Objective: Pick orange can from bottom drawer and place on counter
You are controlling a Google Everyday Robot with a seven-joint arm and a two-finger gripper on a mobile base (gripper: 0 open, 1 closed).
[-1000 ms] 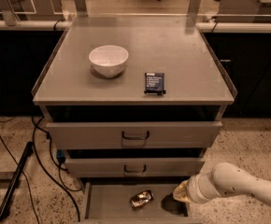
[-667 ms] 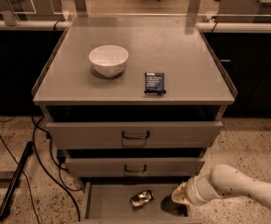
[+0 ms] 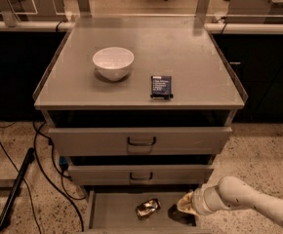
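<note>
Lying on the plain grey floor of the bottom drawer (image 3: pixel 113 214), the orange can (image 3: pixel 148 208) shows shiny and dented, and I take it as my landmark for everything else in the camera view. Just to the right of the can is my gripper (image 3: pixel 179 213), a tan shape over the same open drawer. My pale arm (image 3: pixel 244 199) runs away from the can toward the lower right. Whether my jaws are parted or closed I cannot tell; their shadow shows as a dark mass below them. The can lies apart from that mass, with a sliver of drawer floor between them. Directly above the can sit two grey drawer fronts (image 3: pixel 180 140), one over the other, each with a dark loop handle. Well above the can is the counter (image 3: pixel 200 48), a broad flat grey surface with thin raised rims along its sides. On that surface, up and to the left of the can, a white bowl (image 3: pixel 113 62) stands upright. Up and slightly to the right of the can lies a small dark blue box (image 3: pixel 161 87) with white text, well apart from the bowl. Far to the left of the can, black cables (image 3: pixel 43 155) trail over the speckled floor (image 3: pixel 258 150).
</note>
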